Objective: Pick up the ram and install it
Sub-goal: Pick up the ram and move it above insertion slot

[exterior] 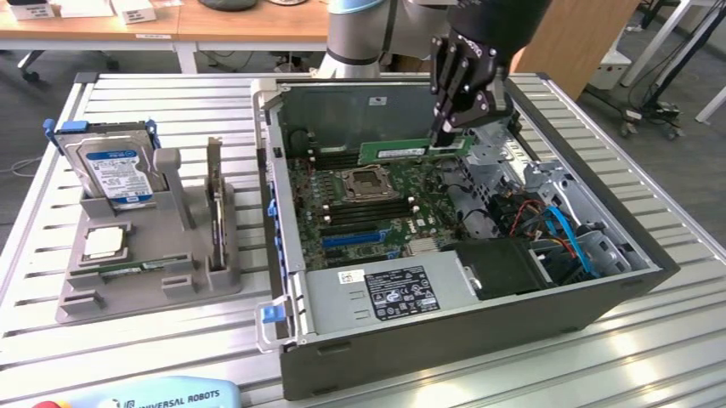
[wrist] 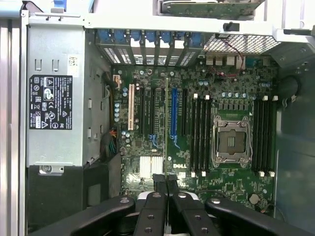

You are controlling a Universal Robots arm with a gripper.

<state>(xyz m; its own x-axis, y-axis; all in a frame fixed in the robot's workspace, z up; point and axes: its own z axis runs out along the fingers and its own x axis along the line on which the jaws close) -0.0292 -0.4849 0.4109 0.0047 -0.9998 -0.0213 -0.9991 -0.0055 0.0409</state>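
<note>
In the exterior view the gripper (exterior: 450, 140) is pinching the ram (exterior: 397, 153) tight by one end in the upper middle of the frame. It's holding it level over the open computer case (exterior: 454, 340), I'd guess so its lower edge is lining up with the slots (exterior: 363, 208). In the wrist view the fingers (wrist: 147, 211) are sitting pressed together over the motherboard (wrist: 226, 83), and I'm not really making out the ram between them, it's edge-on at best.

Saw green on the ram (exterior: 414, 151), white on its label, black on the gripper (exterior: 451, 136). Noted a green motherboard (wrist: 231, 93) with a blue slot (wrist: 173, 115), a dark grey case (exterior: 454, 340), and a blue-and-white label on the hard drive (exterior: 114, 170).
</note>
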